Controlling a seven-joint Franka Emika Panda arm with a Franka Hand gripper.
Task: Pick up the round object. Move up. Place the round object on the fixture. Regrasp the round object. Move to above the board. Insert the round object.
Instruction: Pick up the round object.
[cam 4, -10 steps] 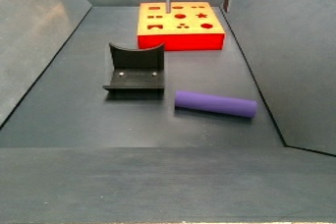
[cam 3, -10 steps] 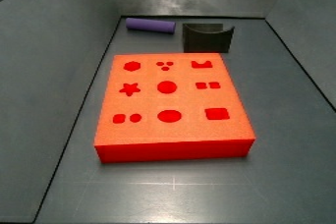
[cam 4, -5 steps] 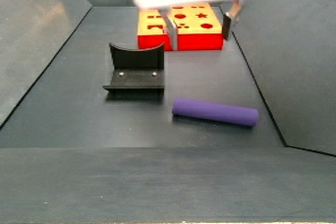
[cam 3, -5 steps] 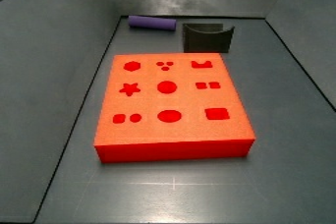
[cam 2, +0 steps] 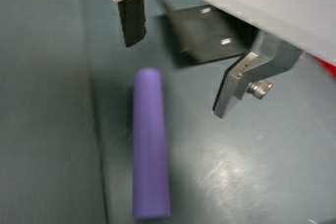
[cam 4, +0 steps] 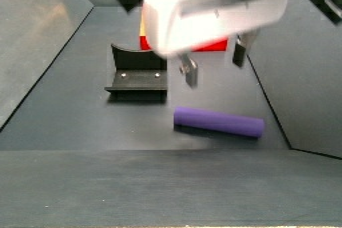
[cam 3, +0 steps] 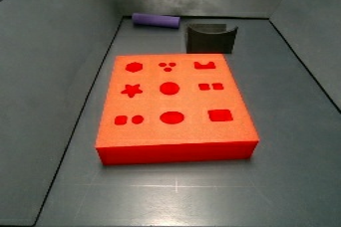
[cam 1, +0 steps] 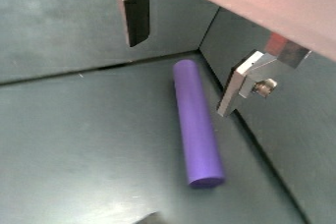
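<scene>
The smooth purple cylindrical peg lies flat on the grey floor, just beside the small dark notched fixture. The tool hangs above it, silver fingers spread wide and empty, apparently so they can straddle the peg's width.

My gripper hangs open above the floor, its two fingers spread apart and nothing between them. The round object lies on its side on the dark floor just below and in front of me. The fixture stands beside my fingers. My pale body hides most of the board
</scene>
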